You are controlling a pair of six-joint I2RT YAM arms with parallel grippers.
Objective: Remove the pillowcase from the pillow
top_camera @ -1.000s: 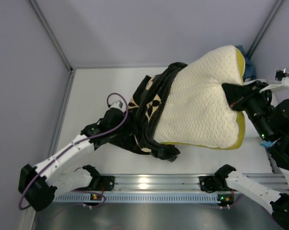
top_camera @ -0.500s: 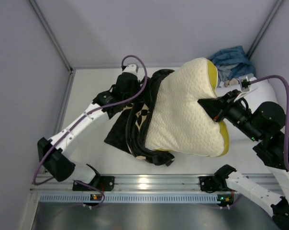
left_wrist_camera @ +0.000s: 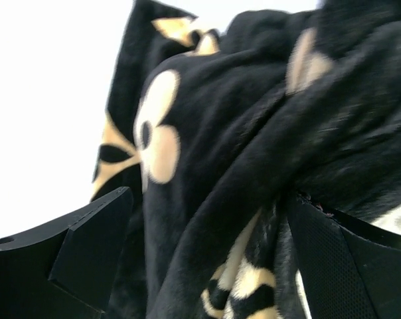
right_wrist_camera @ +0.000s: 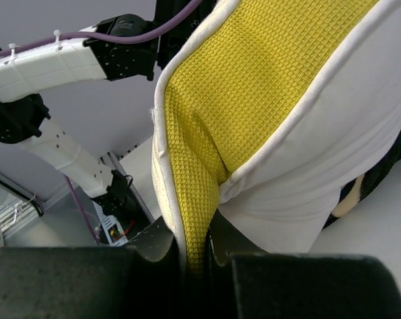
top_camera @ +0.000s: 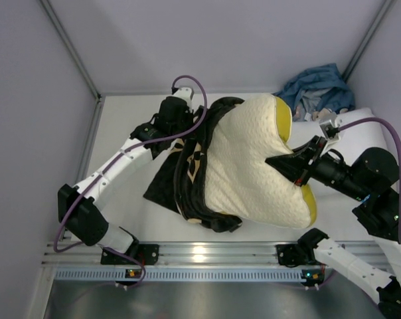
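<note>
The cream quilted pillow [top_camera: 250,163] with olive-yellow edge trim [top_camera: 282,119] is held up tilted over the middle of the table. The black pillowcase [top_camera: 187,176] with tan flower shapes is bunched round its left end. My right gripper [top_camera: 281,161] is shut on the pillow's yellow edge band [right_wrist_camera: 207,159], pinched between both fingers [right_wrist_camera: 194,256]. My left gripper [top_camera: 187,135] is at the pillowcase's upper left part. In the left wrist view its jaws stand wide apart [left_wrist_camera: 210,219] with thick folds of the pillowcase [left_wrist_camera: 253,153] between them.
A crumpled blue cloth [top_camera: 317,86] lies in the back right corner. A smooth white pillow [top_camera: 376,129] lies at the right under my right arm. Grey walls close the left, back and right. A metal rail [top_camera: 214,256] runs along the near edge.
My left arm swung from the pillowcase's near left side up to its far side. My right gripper pulled the pillow left and turned it, uncovering the blue cloth.
</note>
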